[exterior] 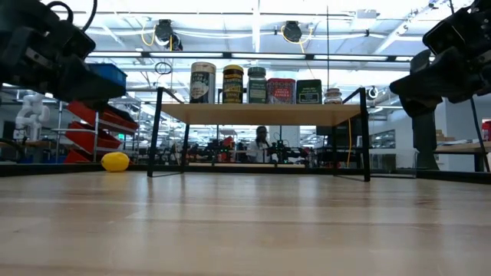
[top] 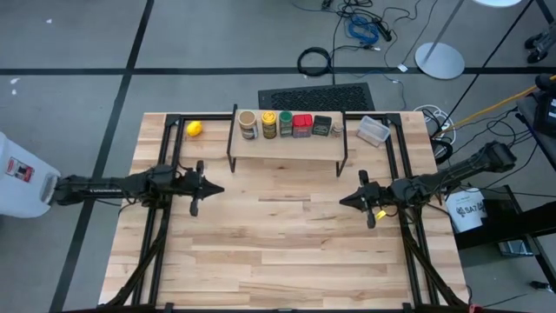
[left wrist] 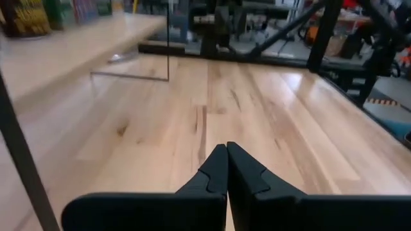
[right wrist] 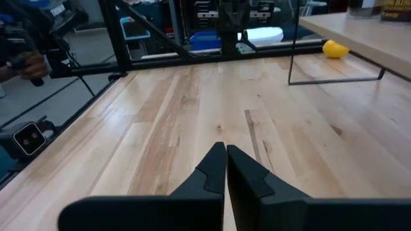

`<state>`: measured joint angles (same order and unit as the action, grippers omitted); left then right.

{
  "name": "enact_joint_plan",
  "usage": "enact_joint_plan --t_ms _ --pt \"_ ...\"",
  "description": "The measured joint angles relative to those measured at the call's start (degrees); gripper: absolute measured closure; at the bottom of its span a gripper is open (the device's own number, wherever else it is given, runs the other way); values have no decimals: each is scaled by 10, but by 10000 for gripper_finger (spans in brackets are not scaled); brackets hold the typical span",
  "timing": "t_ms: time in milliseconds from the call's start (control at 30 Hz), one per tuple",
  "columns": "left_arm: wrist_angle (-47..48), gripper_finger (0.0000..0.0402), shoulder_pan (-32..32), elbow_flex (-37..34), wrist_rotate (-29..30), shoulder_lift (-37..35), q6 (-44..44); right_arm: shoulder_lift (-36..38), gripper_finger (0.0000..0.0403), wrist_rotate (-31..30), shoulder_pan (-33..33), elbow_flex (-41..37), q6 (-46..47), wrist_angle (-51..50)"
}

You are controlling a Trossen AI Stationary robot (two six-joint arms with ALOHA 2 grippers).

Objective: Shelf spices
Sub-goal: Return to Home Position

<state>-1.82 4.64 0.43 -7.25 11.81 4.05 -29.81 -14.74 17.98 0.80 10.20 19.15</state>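
Spices [top: 286,124] atop shelf [top: 287,149], beyond left hand [top: 218,189]

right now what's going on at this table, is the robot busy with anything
Nothing is being handled. Six spice containers stand in a row on the shelf. The left gripper and right gripper are both shut and empty, hovering above the table in front of the shelf, one toward each side. A yellow ball and a clear tub sit on the table either side of the shelf.
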Motion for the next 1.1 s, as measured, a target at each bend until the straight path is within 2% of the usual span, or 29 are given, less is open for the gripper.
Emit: enact_joint_plan --t_ms 267,500,667,933,1100 --pt "1 401 -7 0 9 -65 1 30 403 -17 0 0 -1 -21" --pt "9 401 -41 0 61 -72 27 45 403 -20 0 0 1 -28" --pt "6 401 -70 0 90 -72 27 51 403 -46 0 0 6 -44" --pt "5 402 -93 0 112 -72 2 69 403 -49 0 0 3 -60" --pt "8 402 -93 2 123 -73 -4 105 403 -51 0 0 -3 -83"
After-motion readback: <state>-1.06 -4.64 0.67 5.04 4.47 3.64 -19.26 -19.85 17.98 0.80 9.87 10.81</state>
